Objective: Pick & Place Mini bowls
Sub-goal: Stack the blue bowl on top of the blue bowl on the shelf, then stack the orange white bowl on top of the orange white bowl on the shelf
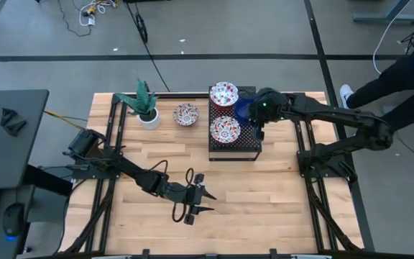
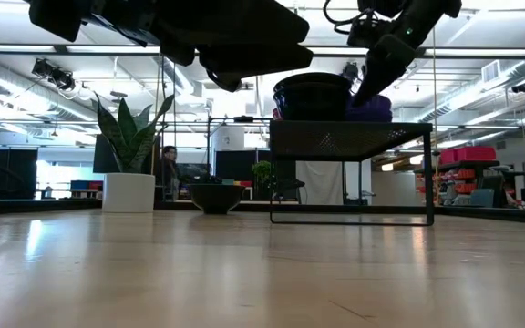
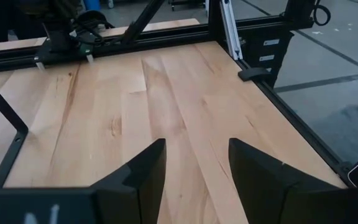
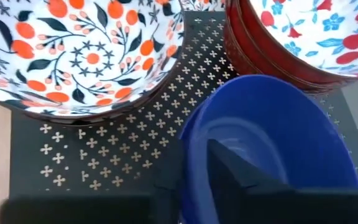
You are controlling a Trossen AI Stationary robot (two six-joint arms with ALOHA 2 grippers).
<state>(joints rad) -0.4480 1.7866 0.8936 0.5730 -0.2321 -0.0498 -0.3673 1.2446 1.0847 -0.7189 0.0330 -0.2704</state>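
- High view: on the bench [image 1: 264,187] stands a black perforated rack [image 1: 233,147] with two stacks of floral mini bowls [image 1: 224,93] on it and a blue mini bowl [image 1: 244,108] at its corner. Another floral bowl [image 1: 186,114] sits on the wood beside the plant pot [image 1: 148,117]. The right gripper [image 1: 257,129] is at the blue bowl; the left gripper [image 1: 201,200] waits over bare wood near the front edge, well apart from the bowls.
- Low view: the rack stands raised on thin legs and the bowls on it show only as dark shapes. No writing can be read.
- Left wrist view: its fingers [image 3: 135,177] stand apart with nothing between them.
- Right wrist view: one dark finger [image 4: 241,171] reaches inside the blue bowl over its rim; whether it pinches the wall or has just let go I cannot tell. The bowls look glazed, so likely stiff, slick and chippable; the rim wall seems the only hold, one finger in, one out.
- No brand or label shows.
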